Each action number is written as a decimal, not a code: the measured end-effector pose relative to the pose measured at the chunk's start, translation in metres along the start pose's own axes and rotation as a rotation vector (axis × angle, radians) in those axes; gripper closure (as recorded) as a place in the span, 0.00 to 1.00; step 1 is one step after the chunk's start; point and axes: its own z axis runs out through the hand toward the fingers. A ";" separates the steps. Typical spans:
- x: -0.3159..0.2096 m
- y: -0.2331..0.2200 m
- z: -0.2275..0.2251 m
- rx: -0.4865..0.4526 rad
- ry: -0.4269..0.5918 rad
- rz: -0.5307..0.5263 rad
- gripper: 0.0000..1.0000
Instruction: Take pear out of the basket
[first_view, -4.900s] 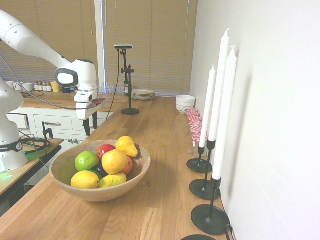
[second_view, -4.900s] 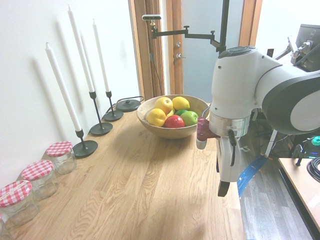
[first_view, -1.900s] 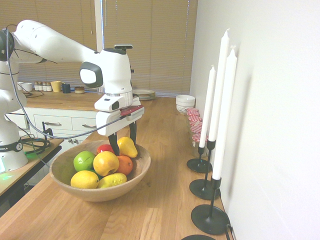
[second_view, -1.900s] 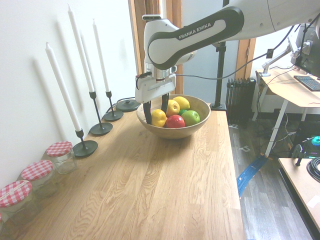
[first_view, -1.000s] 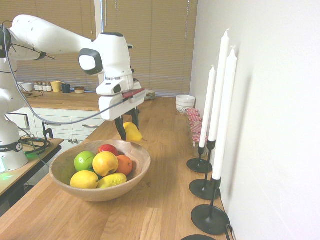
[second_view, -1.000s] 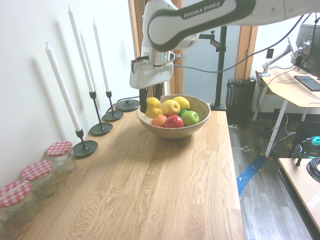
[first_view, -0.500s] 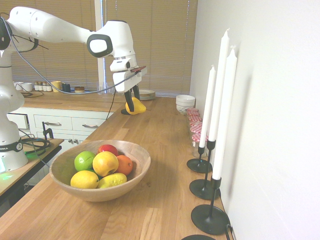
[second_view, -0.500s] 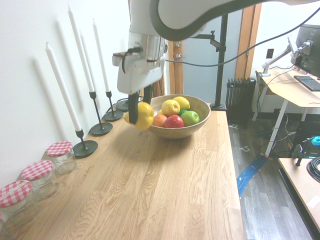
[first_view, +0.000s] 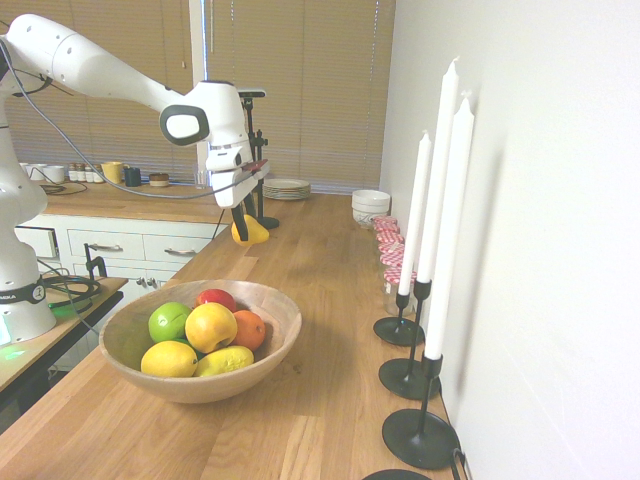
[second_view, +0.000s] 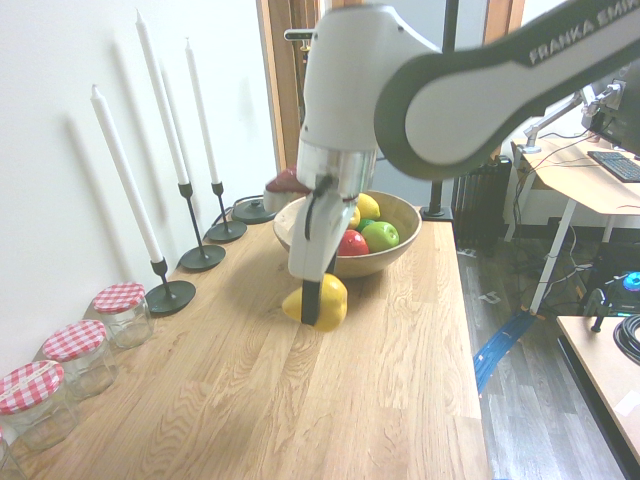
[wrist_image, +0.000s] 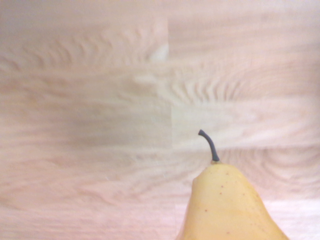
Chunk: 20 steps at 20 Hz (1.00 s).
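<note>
One scrap of writing is legible from my station: "FRANKA EMI", cut off by the frame edge, in white letters along the dark band of the arm in the second exterior view; no other labels can be made out. I read the pear (second_view: 318, 301) as smooth and yellow, wide at the base and narrowing to its top, with a short dark curved stem (wrist_image: 209, 145) and fine brown speckles on the skin in the wrist view. The gripper (second_view: 313, 300) has its dark fingers closed on the pear, holding it above the wooden counter (second_view: 330, 400), outside the basket (second_view: 385, 258) and just beside its rim on the side away from the door. In the basket I count a green apple (first_view: 172, 322), a red fruit (first_view: 212, 298), a yellow-orange round fruit (first_view: 211, 326), a small orange one (first_view: 250, 329) and two lemons (first_view: 170, 359). Part of the basket is hidden behind the arm in the second exterior view. In the first exterior view the pear (first_view: 250, 232) is small and partly covered by a finger. Beyond the basket, toward the wall, stand white candles (first_view: 447, 230) in black holders.
</note>
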 end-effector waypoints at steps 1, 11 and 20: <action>-0.003 0.003 0.010 -0.003 -0.002 0.001 1.00; -0.016 0.017 0.099 -0.051 -0.029 0.048 1.00; -0.020 0.014 0.100 -0.048 -0.025 0.083 0.00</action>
